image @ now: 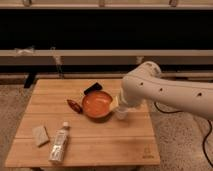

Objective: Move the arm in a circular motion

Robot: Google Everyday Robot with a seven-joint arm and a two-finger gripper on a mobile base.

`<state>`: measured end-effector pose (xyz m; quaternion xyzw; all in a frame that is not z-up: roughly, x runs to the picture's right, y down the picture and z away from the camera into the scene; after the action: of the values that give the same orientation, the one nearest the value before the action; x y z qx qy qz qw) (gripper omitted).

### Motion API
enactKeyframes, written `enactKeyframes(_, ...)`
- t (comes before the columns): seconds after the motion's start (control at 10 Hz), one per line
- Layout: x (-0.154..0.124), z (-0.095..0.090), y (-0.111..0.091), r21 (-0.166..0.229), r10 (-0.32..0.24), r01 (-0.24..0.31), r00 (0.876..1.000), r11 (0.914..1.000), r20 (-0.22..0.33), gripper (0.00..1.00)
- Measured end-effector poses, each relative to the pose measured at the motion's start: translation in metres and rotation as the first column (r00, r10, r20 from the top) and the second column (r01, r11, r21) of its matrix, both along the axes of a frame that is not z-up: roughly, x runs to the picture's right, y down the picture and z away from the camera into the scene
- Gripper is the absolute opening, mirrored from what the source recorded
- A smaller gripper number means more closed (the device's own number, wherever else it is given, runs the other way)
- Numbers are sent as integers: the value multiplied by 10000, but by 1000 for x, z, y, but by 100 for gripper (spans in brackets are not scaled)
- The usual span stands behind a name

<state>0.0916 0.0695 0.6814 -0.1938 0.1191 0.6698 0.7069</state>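
So the arm [165,92] is coming in from the right edge, a fat cream tube with little dark screw holes. It's hanging over the right side of the desk [100,150]. Its rounded elbow is sitting up high, above the desk's back right corner, and from there a shorter piece is bending down and to the left. That lower end is coming down just beside the right rim of the orange bowl [97,104], possibly touching it, I can't really say.

The jaws are somewhere at that low end, below the elbow and tucked under the arm's bulk. I honestly cannot tell whether they're released or clenched.

The bowl is sitting about mid-desk. A small black thing [92,88] is lying just behind it, and a reddish-brown packet [74,105] is lying right against its left side. Nearer the front left, a clear bottle [59,144] is lying on its side, with a beige sponge [40,135] just left of it. A dark cable [205,142] is trailing on the speckled floor at the right.
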Motion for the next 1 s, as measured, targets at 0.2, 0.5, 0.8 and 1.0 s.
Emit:
enactKeyframes(0.2, -21, 17, -27, 56, -177, 176, 9997, 9998, 178, 80)
enactKeyframes(0.5, -83, 43, -64, 123, -914, 908, 9940, 9958, 607, 80)
enactKeyframes(0.8, -154, 55, -84, 288, -2022, 2002, 9712, 9793, 1259, 80)
enactKeyframes(1.0, -196, 55, -87, 461, -2724, 2685, 9470, 9622, 1704, 80)
